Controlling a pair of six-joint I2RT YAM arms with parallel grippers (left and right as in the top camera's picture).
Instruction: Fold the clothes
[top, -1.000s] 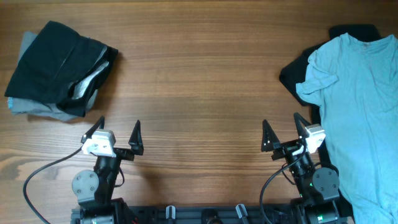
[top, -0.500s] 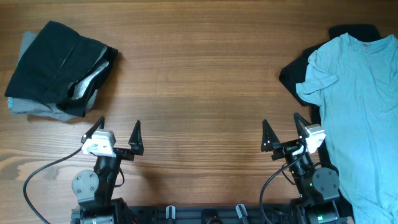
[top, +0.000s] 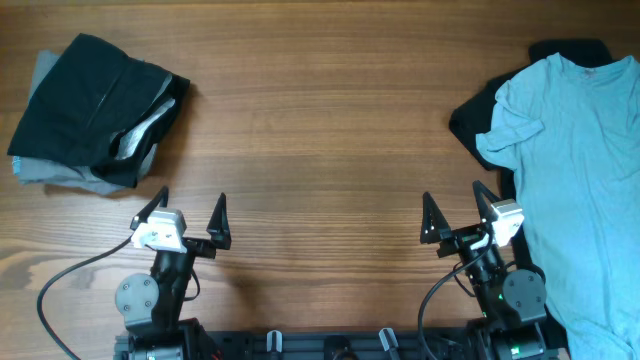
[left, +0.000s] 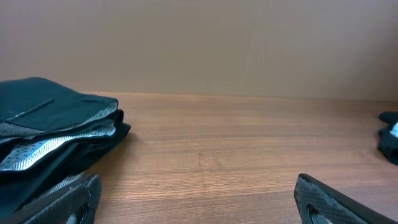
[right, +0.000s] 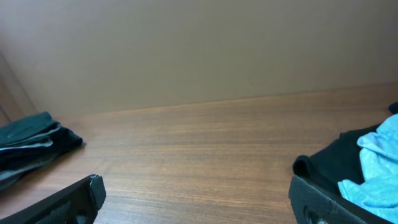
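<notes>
A light blue T-shirt (top: 580, 170) lies spread and rumpled at the right edge of the table, on top of a black garment (top: 478, 122). Both show at the right of the right wrist view, the shirt (right: 380, 168) and the black garment (right: 333, 163). A folded pile of black and grey clothes (top: 95, 110) sits at the far left; it also shows in the left wrist view (left: 50, 140). My left gripper (top: 190, 212) is open and empty near the front edge. My right gripper (top: 455, 212) is open and empty, just left of the shirt.
The wooden table (top: 320, 130) runs between the two piles. The arm bases and a cable (top: 70, 280) sit at the front edge. A plain wall stands behind the table in both wrist views.
</notes>
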